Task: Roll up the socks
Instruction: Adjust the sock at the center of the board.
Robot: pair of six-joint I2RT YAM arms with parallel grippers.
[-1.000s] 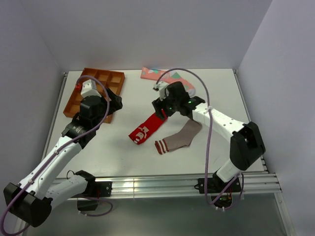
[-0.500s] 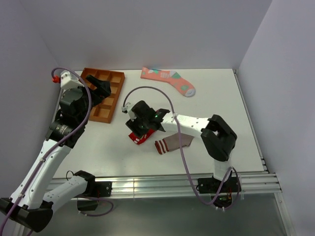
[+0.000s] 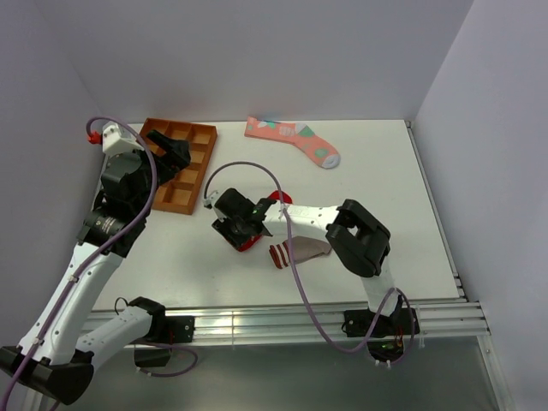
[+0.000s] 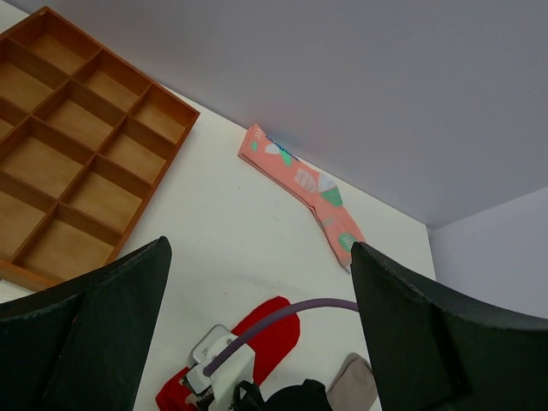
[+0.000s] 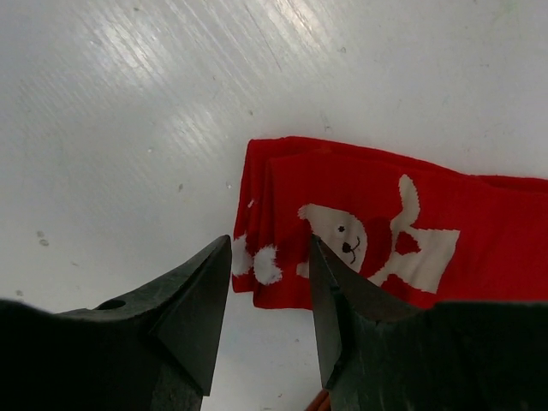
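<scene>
Red sock has its edge inside the parted right gripper; left gripper hangs released.

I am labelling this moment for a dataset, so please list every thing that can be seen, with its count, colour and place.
red sock: 1, red with white dog figure, table middle
grey-brown sock: 1, maroon-and-white striped cuff, right of the red sock
pink sock: 1, salmon with teal and white patches, far edge
compartment tray: 1, brown wood, far left
table: 1, white
cables: 2, purple, one on each arm
left gripper: 1, black, open, over the tray
right gripper: 1, black, open, fingers astride the red sock's end
</scene>
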